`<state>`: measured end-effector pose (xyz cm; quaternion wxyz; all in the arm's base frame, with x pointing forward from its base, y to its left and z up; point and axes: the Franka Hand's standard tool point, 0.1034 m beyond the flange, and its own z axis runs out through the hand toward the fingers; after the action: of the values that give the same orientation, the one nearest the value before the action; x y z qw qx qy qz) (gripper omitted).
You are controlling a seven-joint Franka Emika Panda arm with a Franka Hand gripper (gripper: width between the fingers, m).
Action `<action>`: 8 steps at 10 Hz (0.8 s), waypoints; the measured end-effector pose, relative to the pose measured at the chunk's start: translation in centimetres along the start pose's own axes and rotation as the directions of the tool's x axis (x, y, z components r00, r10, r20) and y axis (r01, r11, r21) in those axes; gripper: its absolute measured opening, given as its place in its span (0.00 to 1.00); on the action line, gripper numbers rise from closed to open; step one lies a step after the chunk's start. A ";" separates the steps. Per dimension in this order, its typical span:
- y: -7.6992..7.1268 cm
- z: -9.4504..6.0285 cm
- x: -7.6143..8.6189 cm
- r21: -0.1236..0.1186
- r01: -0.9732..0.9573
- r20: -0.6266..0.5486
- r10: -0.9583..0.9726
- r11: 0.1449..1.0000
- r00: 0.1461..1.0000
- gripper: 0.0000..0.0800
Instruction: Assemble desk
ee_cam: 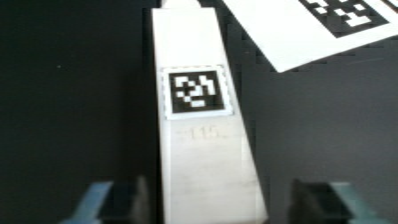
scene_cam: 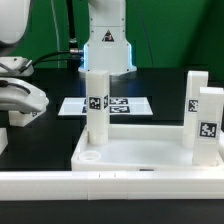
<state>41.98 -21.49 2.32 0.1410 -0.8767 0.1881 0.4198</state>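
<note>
Desk parts in mid-assembly: the large white plastic rectangular slab with raised rim lies flat on the black table, a round corner socket open near its corner on the exterior view's left; one white square plastic post leg with a black-and-white tag stands upright in the slab on that side, just behind the open socket; two more tagged white posts stand close together at the slab's edge on the exterior view's right.

Four legs counted, one of them lying under the gripper, one slab, one socket plainly visible; the other sockets are hidden or too small to tell.

The wrist view looks down the length of a tagged leg, the two-finger gripper spread wide with one finger on either side of the post and neither pad touching it.

Risks, as a judgement: jaws closing off-centre could shift or twist the lying leg; a leg not fully seated could lean and jam; a swing across the slab could knock the paired posts.

Behind the slab lies the thin flat white marker board, one only; a long low white rail runs across the foreground.
</note>
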 end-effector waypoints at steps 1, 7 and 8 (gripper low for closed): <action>0.0 0.0 0.0 0.000 0.000 0.000 0.000 1.000 1.000 0.26; 0.0 0.0 0.0 0.001 -0.001 0.000 0.001 1.000 1.000 0.00; 0.0 0.0 0.0 0.000 0.000 0.000 0.000 1.000 1.000 0.00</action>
<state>42.00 -21.50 2.37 0.1412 -0.8767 0.1880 0.4197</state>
